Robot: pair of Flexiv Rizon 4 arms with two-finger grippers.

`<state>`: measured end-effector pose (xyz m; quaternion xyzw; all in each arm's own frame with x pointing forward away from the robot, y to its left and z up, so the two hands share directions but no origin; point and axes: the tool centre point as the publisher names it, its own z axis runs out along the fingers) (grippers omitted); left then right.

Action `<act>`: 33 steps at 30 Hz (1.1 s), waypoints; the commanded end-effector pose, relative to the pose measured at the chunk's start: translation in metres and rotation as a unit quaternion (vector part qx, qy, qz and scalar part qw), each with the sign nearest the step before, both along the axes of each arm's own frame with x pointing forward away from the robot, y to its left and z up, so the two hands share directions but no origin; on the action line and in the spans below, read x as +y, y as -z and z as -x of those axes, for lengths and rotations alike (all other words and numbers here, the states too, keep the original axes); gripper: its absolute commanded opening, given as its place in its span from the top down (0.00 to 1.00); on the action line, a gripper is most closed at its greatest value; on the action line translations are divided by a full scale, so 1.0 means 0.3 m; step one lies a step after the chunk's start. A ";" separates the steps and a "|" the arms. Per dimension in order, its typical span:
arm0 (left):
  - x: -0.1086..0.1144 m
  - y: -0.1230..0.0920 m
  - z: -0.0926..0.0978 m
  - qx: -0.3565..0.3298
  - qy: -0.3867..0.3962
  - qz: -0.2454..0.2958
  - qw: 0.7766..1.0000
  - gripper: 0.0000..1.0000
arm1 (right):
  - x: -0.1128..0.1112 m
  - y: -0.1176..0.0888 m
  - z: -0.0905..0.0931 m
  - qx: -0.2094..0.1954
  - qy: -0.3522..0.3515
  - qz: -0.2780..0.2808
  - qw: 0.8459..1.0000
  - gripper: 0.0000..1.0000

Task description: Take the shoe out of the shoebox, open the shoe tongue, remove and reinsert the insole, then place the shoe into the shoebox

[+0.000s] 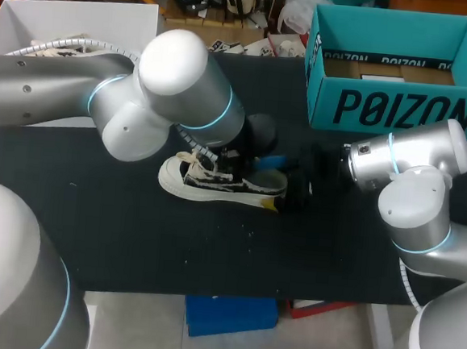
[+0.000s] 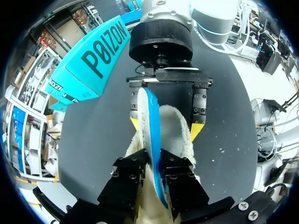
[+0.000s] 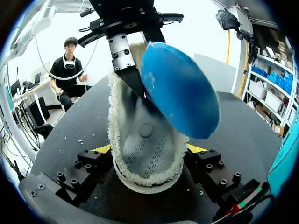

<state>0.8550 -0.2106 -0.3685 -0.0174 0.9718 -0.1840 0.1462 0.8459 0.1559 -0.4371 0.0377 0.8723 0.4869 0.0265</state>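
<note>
We see the shoe (image 1: pixel 217 181) upright on the table (image 1: pixel 131 239), well apart from the teal shoebox (image 1: pixel 400 111). Our right gripper (image 3: pixel 148 149) clamps its sides. Our left gripper (image 2: pixel 156 171) pinches the blue insole (image 2: pixel 152 126), partly out of the shoe.

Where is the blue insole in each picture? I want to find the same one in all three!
Head view: the insole is a small blue sliver just above the shoe, between the two arms.
Left wrist view: edge-on, pinched between the fingers of the left gripper, over the shoe.
Right wrist view: a big blue oval over the shoe, which the right gripper holds.
Shared landmark: the cream shoe beside the insole.
</note>
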 end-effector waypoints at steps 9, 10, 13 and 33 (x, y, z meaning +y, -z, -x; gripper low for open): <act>0.004 -0.067 0.041 -0.004 0.022 0.021 1.000 1.00 | -0.002 0.014 -0.005 0.001 0.000 0.001 1.000 1.00; 0.012 -0.081 0.053 -0.004 0.028 0.029 0.999 1.00 | -0.002 0.014 -0.005 0.001 0.000 0.001 1.000 1.00; 0.040 -0.128 0.090 -0.003 0.039 0.055 0.998 1.00 | -0.002 0.014 -0.005 0.001 0.000 0.001 1.000 1.00; 0.012 -0.590 0.155 0.002 0.098 0.326 0.940 1.00 | -0.002 0.014 -0.005 0.001 0.000 0.001 1.000 1.00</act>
